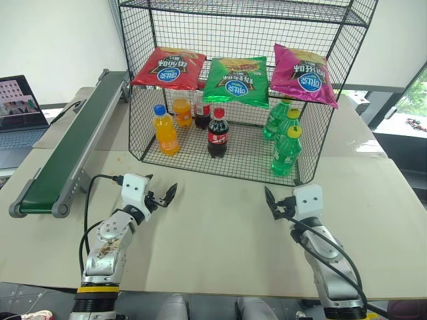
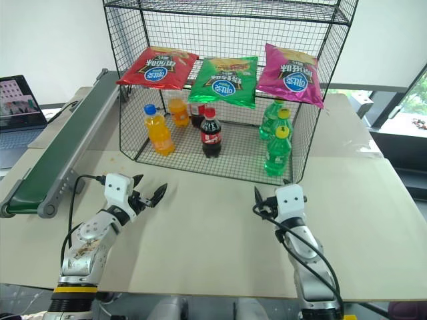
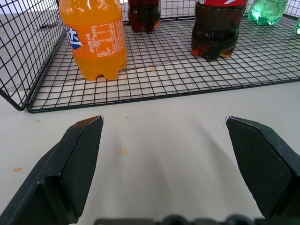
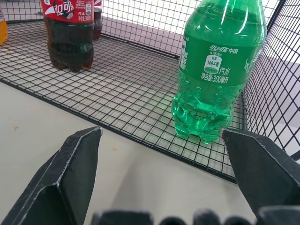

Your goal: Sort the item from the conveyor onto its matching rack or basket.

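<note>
I see the red chip bag (image 1: 168, 69) lying on the wire rack's (image 1: 320, 140) mid shelf at 11 o'clock, conveyor (image 1: 67, 157) at 9 w/ bare belt. Left end effector (image 1: 162, 197) & right end effector (image 1: 272, 203) hover over the counter (image 1: 220, 233), fingers spread, holding nothing.

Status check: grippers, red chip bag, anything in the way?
Left gripper and right gripper open, empty. Red chip bag on rack shelf. Conveyor bare. No obstruction.
</note>
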Controlling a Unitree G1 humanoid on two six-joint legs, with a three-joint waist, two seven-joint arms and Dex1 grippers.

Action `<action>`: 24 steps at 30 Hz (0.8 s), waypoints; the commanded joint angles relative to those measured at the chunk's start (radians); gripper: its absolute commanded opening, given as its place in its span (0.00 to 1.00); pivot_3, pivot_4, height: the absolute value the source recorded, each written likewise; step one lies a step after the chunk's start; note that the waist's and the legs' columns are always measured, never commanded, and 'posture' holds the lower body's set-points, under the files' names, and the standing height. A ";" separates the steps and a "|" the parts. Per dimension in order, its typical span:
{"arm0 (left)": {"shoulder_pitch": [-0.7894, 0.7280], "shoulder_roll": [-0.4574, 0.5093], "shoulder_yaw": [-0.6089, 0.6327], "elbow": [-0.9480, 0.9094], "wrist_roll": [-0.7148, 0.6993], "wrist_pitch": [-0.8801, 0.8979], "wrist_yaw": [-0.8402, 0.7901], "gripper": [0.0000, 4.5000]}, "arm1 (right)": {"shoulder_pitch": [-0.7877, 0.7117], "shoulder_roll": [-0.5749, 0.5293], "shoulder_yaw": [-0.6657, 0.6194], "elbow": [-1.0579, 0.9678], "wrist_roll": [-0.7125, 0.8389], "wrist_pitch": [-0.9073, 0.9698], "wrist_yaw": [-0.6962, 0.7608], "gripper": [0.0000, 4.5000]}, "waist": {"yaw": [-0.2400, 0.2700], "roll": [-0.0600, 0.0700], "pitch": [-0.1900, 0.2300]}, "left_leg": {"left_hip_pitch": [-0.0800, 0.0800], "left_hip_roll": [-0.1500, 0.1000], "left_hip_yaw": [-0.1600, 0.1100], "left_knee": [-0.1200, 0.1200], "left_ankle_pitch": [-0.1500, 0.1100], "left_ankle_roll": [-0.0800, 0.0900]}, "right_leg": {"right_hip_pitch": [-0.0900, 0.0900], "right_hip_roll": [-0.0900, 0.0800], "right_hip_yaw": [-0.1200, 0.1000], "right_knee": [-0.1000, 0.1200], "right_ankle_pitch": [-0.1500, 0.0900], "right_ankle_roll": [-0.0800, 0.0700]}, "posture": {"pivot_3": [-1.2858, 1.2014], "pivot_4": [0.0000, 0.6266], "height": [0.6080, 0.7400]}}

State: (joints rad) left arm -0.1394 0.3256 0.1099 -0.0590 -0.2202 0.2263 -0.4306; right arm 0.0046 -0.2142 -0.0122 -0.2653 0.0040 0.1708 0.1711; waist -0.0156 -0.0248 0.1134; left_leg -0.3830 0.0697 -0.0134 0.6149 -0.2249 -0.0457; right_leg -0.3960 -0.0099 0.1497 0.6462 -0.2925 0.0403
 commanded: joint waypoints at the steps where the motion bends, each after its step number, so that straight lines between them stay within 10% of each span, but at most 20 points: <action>1: 0.000 0.011 0.009 -0.009 0.010 -0.013 0.011 0.99 | -0.012 -0.004 -0.017 -0.039 0.005 -0.031 0.000 1.00 | 0.000 0.000 0.000 | 0.000 0.000 0.000 0.000 0.000 0.000 | 0.000 0.000 0.000 0.000 0.000 0.000 | 0.52 0.24 1.00; 24: -0.007 0.003 -0.010 0.006 0.047 -0.022 0.020 0.99 | -0.022 0.001 -0.032 -0.081 0.067 -0.022 0.028 1.00 | 0.000 0.000 0.000 | 0.000 0.000 0.000 0.000 0.000 0.000 | 0.000 0.000 0.000 0.000 0.000 0.000 | 0.52 0.24 1.00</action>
State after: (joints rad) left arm -0.1282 0.3230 0.0965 -0.0356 -0.1612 0.2187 -0.4060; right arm 0.0047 -0.2163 -0.0214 -0.2991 0.0611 0.1709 0.2097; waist -0.0154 -0.0248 0.1134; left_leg -0.3828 0.0697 -0.0134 0.6151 -0.2250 -0.0455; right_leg -0.3955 -0.0099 0.1496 0.6462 -0.2925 0.0403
